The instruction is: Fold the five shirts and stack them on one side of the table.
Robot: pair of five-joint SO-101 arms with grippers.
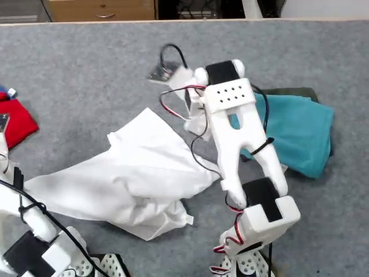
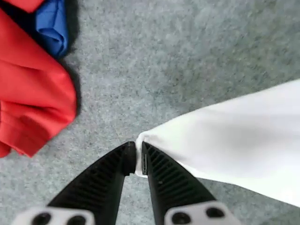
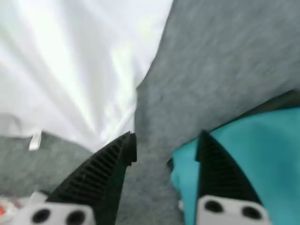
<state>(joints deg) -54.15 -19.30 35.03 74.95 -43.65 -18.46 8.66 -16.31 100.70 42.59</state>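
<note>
At table (image 1: 86, 69) centre, white shirt (image 1: 138, 173) rumpled; left pincer (image 2: 137, 149) pinching its corner; right pincer (image 3: 166, 138) agape, seemingly empty.

Beyond the far edge of the grey bench (image 1: 86, 63) stands a wooden drawer unit (image 1: 101, 10) with a metal handle (image 1: 105, 15) (its upper part is cut off), beside it a dark gap with tangled cables (image 1: 199, 8), then a white upright (image 1: 252, 8) and a pale wall (image 1: 326, 7).

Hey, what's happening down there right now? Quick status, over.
Left end effector shut on corner of white shirt. Right end effector open, over table between white shirt and teal shirt. Red shirt off to the side, nothing blocking.
</note>
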